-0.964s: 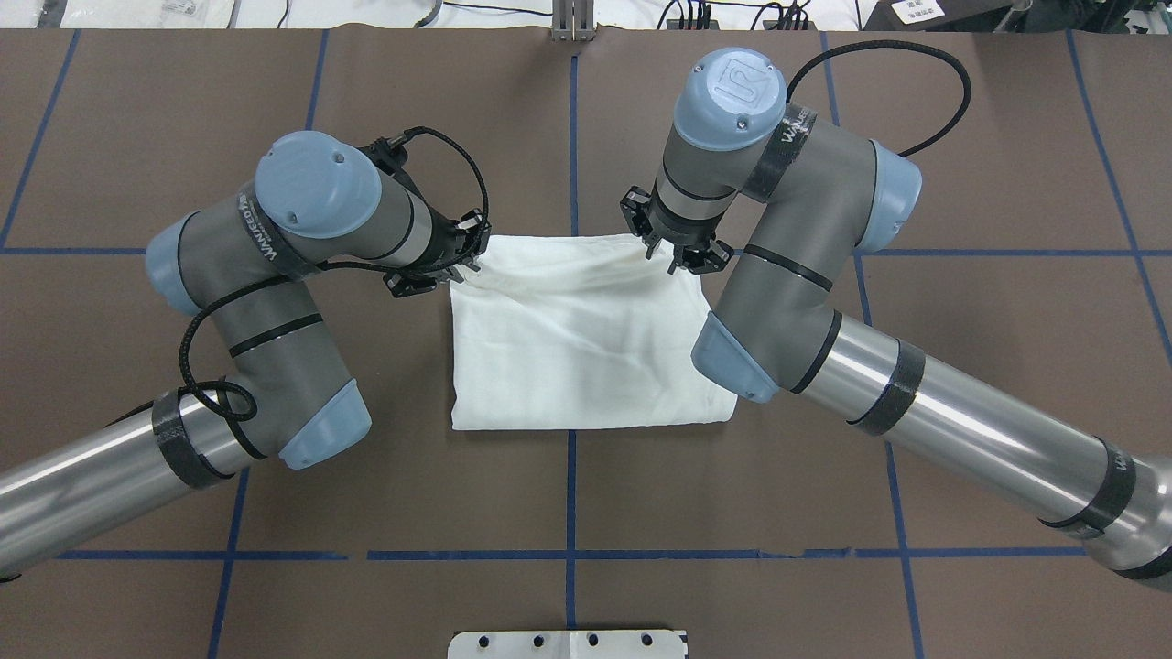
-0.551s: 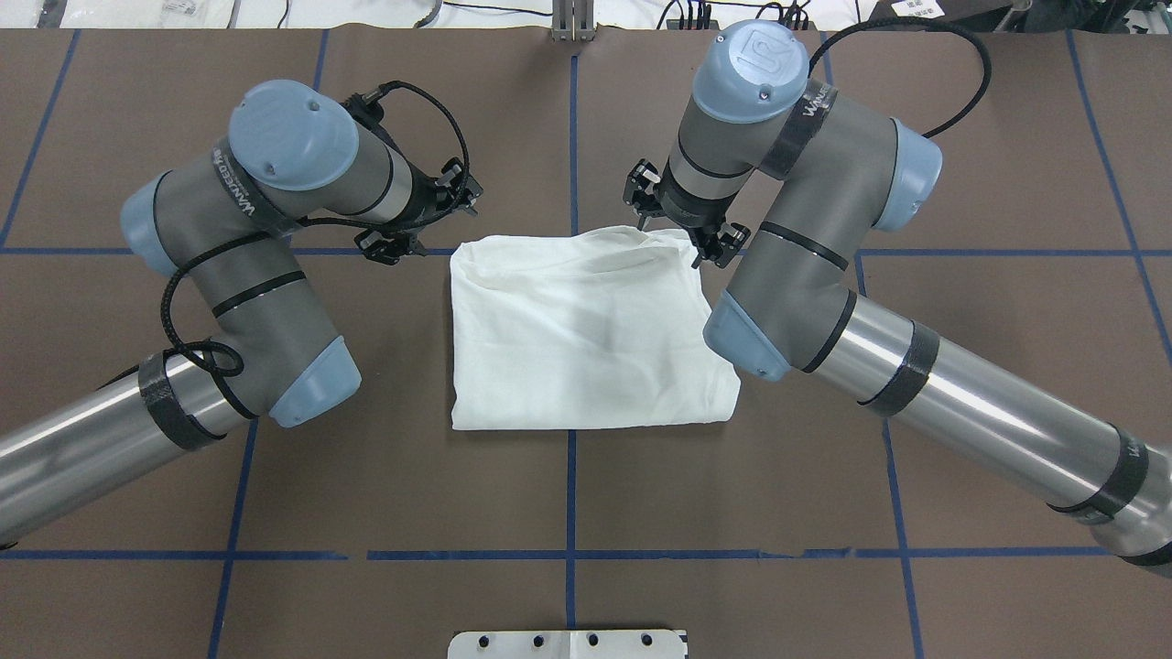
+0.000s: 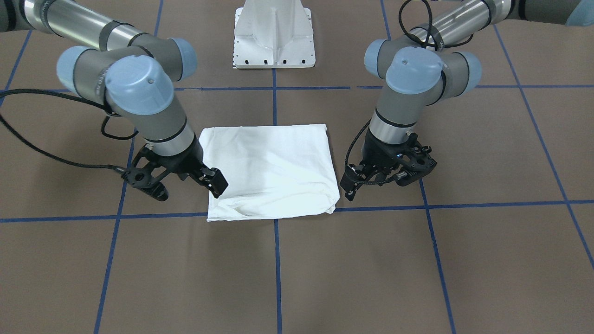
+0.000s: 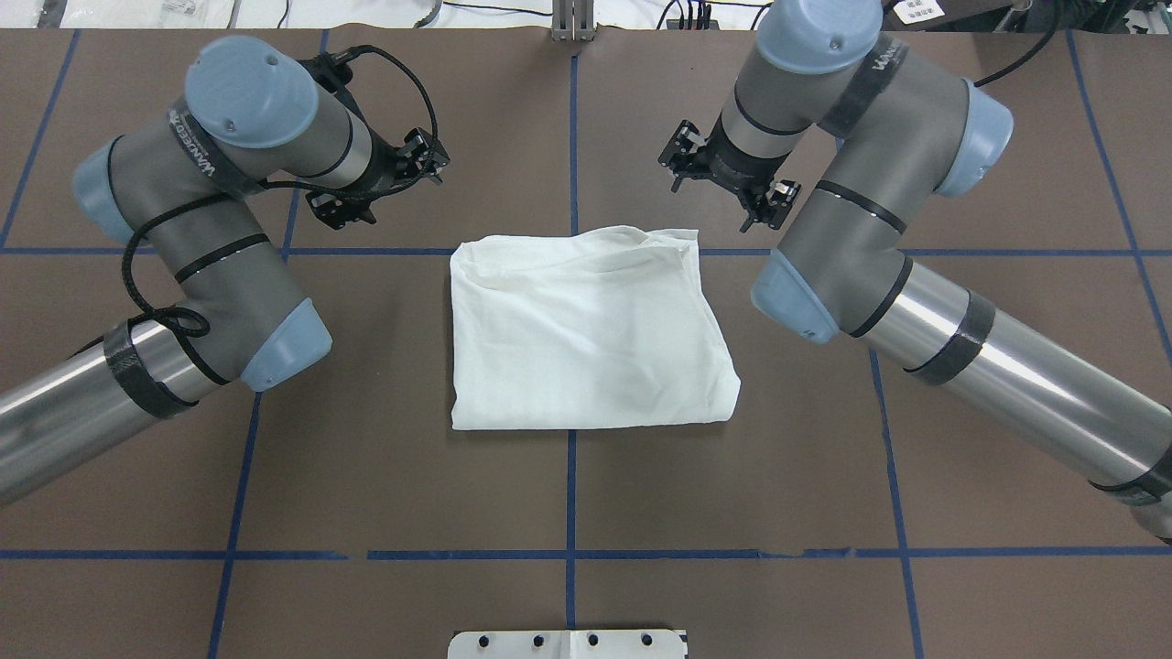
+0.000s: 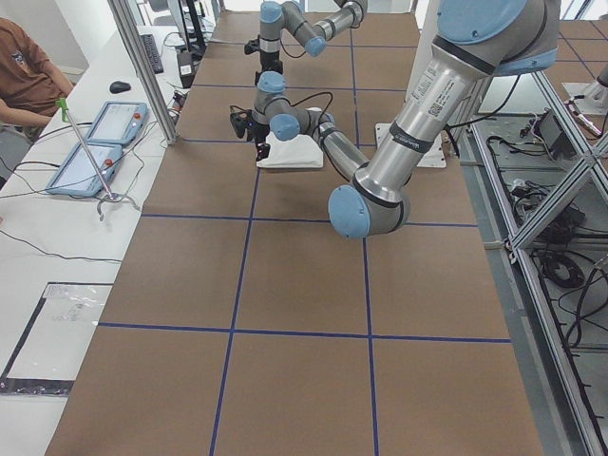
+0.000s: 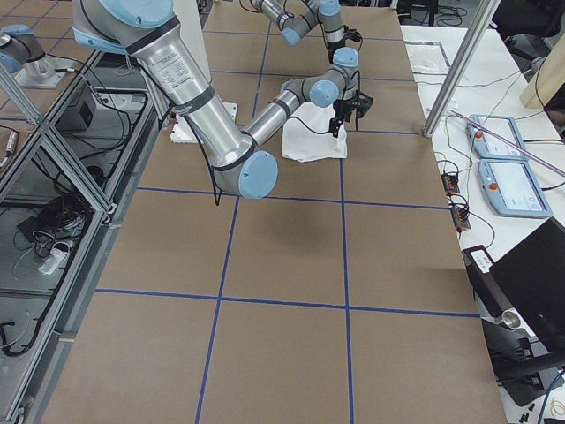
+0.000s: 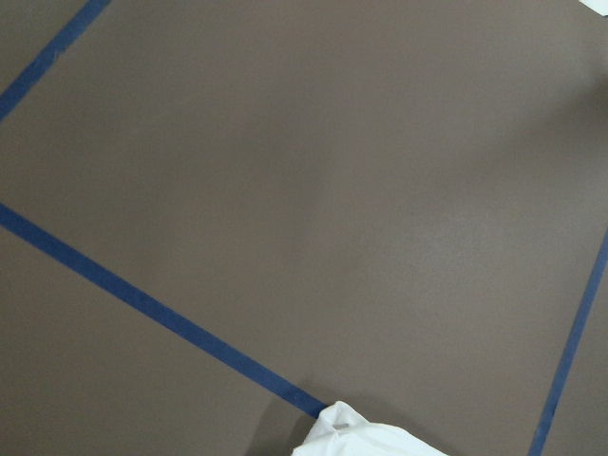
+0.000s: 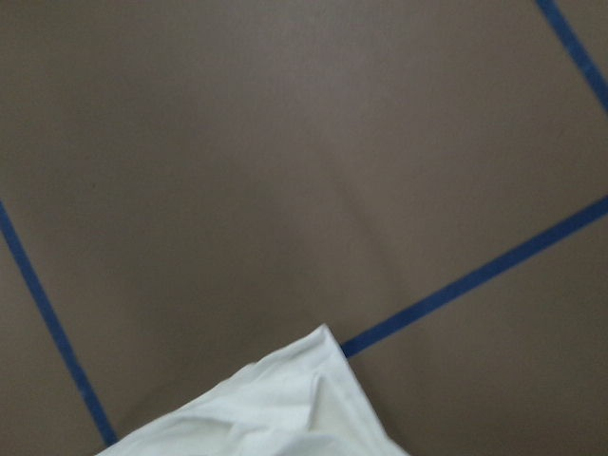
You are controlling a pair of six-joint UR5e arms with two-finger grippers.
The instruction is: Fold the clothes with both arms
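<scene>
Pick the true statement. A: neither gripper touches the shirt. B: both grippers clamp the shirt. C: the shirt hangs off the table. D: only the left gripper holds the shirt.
A: the left gripper and right gripper both hang open, clear of the folded shirt.

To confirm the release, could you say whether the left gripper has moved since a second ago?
Yes: the left gripper left the shirt and crossed the blue tape line, moving up the overhead view.
</scene>
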